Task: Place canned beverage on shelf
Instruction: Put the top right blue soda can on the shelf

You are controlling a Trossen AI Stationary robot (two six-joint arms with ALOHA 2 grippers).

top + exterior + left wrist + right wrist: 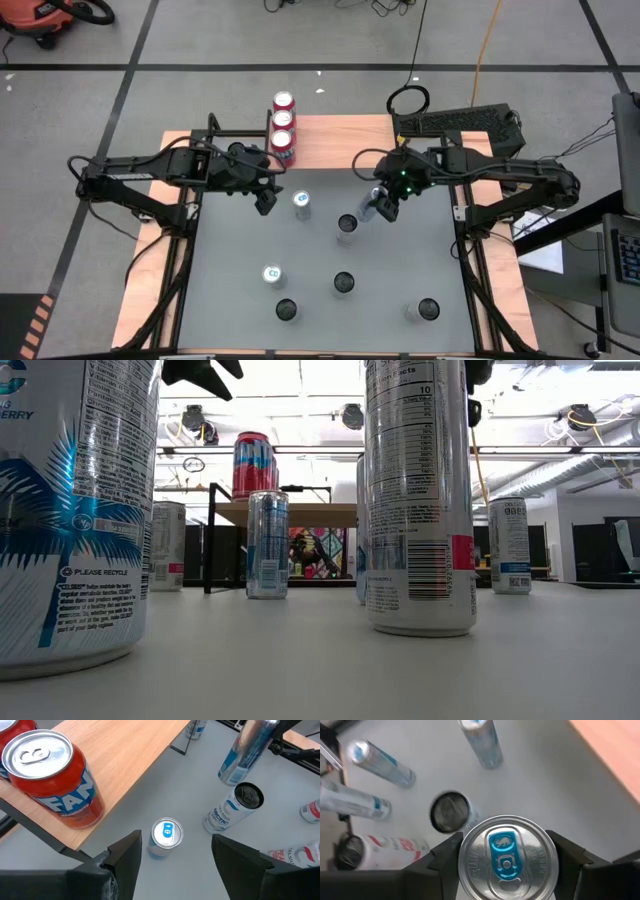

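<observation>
Now | right pincer (506,865) clamps silver can (506,857), raised, tilted | left pincer (172,857) open, hovering

Left gripper (172,860) open over a blue-tab can (166,836) on the grey tabletop (150,780), orange can (52,777) on the wooden shelf (127,757), black-top can (235,810) nearby, another can (245,752) lifted and tilted beyond it
</observation>
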